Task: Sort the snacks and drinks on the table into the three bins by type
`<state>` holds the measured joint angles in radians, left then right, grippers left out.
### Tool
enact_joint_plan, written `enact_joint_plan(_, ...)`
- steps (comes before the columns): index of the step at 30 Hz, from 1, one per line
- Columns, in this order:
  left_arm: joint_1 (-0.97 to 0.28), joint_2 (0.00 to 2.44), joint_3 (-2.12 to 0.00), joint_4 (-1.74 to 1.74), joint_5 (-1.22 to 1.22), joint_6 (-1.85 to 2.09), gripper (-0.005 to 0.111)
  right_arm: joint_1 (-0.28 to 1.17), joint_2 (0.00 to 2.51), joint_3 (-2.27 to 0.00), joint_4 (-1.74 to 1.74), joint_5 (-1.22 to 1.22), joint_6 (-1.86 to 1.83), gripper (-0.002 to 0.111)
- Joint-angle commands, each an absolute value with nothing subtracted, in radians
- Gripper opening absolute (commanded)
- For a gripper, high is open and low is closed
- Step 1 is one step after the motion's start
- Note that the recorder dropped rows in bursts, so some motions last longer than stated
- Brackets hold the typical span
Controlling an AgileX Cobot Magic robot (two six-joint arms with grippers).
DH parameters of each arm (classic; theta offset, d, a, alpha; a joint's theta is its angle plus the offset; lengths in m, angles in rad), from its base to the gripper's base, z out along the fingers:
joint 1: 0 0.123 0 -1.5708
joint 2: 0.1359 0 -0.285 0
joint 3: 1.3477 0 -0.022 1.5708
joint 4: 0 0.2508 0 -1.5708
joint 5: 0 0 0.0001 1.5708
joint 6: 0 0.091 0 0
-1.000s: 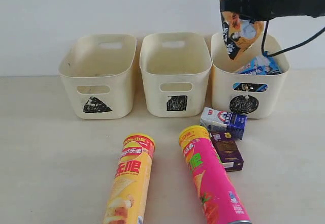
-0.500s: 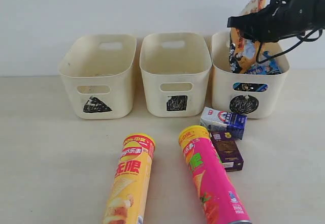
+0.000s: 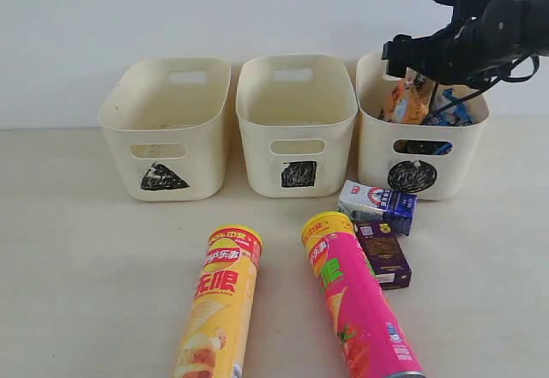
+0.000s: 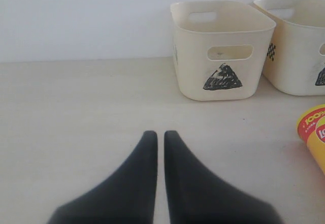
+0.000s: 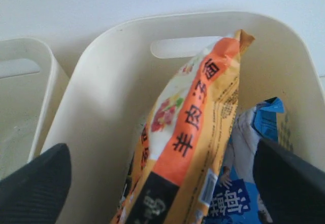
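Observation:
The orange packet [image 3: 407, 102] [image 5: 193, 127] stands on end inside the circle-marked bin [image 3: 373, 151] [image 5: 117, 97], leaning beside the blue packet [image 3: 450, 114] [image 5: 238, 198]. My right gripper [image 3: 412, 59] [image 5: 161, 150] hovers over that bin, open, with its fingers wide on either side of the orange packet and not touching it. The yellow tube [image 3: 219, 305] and pink tube [image 3: 356, 305] lie on the table [image 3: 77, 249]. The white-blue carton [image 3: 377, 205] and dark purple carton [image 3: 383, 255] lie in front of the circle bin. My left gripper [image 4: 160, 135] is shut and empty, well above the table.
The triangle bin [image 3: 120, 129] [image 4: 193, 76] and square bin [image 3: 257, 138] [image 4: 294, 56] stand empty in the row by the white wall. The yellow tube's lid [image 4: 315, 132] shows at the edge of the left wrist view.
The right gripper has lowered the orange packet from above the circle bin into it and has opened, letting it go. The packet now rests inside the bin.

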<state>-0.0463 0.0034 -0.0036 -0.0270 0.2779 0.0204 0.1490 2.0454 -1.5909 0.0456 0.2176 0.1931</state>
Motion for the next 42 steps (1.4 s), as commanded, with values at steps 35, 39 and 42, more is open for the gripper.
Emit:
enact_joint_plan(35,-0.043,0.0,0.0,-0.027,0.269,0.015,0.004,0.14,1.629,-1.502,-0.093,1.04,-0.208,0.0)
enact_joint_plan(39,-0.043,0.0,0.0,-0.027,0.269,0.015,0.004,0.14,1.587,-1.411,-0.077,1.019,-0.216,0.0)
enact_joint_plan(42,-0.043,0.0,0.0,-0.027,0.269,0.015,0.004,0.14,1.557,-1.341,-0.077,0.989,-0.216,0.0)
